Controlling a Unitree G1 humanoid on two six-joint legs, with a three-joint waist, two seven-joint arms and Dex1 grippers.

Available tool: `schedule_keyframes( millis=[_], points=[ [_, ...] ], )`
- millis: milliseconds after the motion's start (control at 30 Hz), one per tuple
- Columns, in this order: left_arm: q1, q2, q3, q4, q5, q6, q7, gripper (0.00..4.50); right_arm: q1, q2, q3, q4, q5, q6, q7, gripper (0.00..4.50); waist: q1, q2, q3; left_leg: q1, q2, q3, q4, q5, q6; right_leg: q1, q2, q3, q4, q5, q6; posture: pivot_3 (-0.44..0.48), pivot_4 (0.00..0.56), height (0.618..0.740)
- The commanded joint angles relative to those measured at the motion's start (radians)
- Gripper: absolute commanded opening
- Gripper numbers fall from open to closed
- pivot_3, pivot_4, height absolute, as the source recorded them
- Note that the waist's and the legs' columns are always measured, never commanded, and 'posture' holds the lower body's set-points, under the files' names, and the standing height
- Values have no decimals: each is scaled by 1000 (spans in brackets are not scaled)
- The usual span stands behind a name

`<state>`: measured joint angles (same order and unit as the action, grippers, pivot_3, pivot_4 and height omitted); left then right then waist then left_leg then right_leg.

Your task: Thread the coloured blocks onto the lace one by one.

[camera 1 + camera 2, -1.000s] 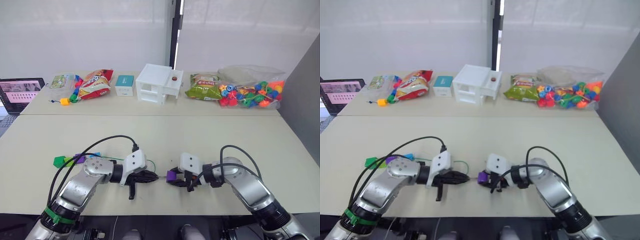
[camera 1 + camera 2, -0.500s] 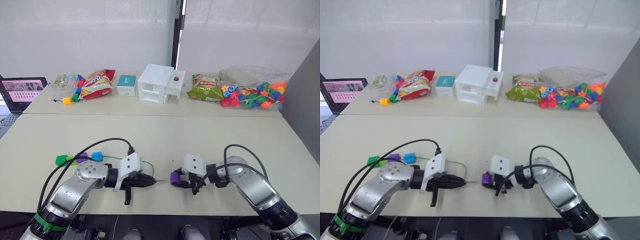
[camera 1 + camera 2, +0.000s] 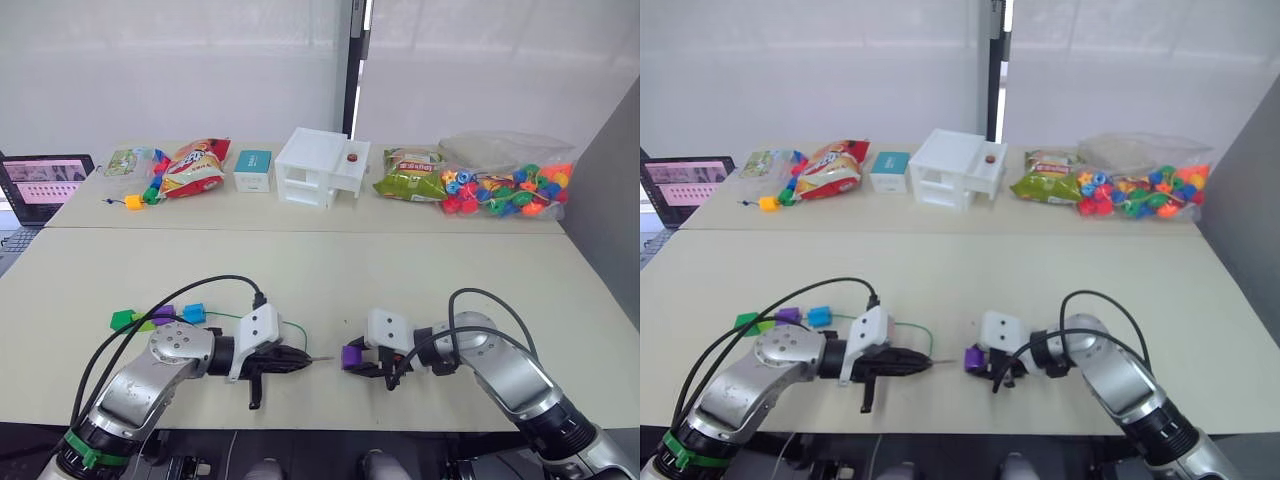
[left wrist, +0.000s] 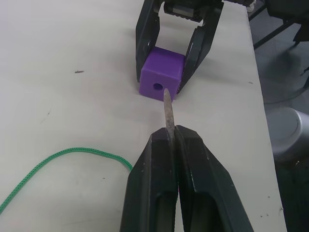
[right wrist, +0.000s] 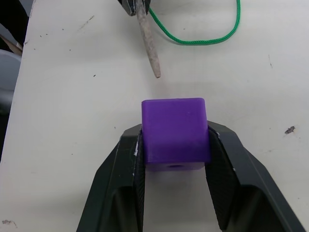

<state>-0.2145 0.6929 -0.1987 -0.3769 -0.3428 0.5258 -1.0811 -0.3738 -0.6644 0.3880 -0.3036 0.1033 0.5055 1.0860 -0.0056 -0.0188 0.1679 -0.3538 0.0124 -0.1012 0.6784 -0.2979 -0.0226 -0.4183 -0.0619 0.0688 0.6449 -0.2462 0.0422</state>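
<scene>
My right gripper (image 3: 352, 362) is shut on a purple block (image 5: 174, 133), its hole (image 4: 158, 87) facing my left gripper (image 3: 306, 359). The left gripper is shut on the lace (image 4: 67, 154) just behind its pale stiff tip (image 4: 167, 108), and the tip stands a short way off the hole, apart from the block. The green cord loops back over the table (image 3: 400, 280) behind that gripper. To the left lie a blue block (image 3: 193, 312), a second purple block (image 3: 164, 314) and a green block (image 3: 121, 321).
Along the far edge stand snack bags (image 3: 192, 166), a small teal box (image 3: 251, 170), a white drawer unit (image 3: 320, 167), a green bag (image 3: 409, 173) and a bagged heap of mixed beads (image 3: 505, 188). A laptop (image 3: 40, 185) sits at far left.
Little has changed in the last half second; over the full second the head view shifted, and the two grippers stay facing each other with the tip near the block.
</scene>
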Motion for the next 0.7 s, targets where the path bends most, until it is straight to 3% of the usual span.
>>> schedule_keyframes(
  millis=[33,700],
  points=[
    [-10,-9,-8,-18,-8,-16,4,0,27,-25,36,-3,-5,42,18,1170,0,0,0,0,0,0,0,0,0,0,0,0,0,0,0,0,150,740],
    [-31,0,-46,7,28,-19,9,0,29,-29,39,-26,7,50,30,1170,-7,0,0,0,0,0,0,0,0,0,0,0,0,0,0,0,150,740]
  ],
)
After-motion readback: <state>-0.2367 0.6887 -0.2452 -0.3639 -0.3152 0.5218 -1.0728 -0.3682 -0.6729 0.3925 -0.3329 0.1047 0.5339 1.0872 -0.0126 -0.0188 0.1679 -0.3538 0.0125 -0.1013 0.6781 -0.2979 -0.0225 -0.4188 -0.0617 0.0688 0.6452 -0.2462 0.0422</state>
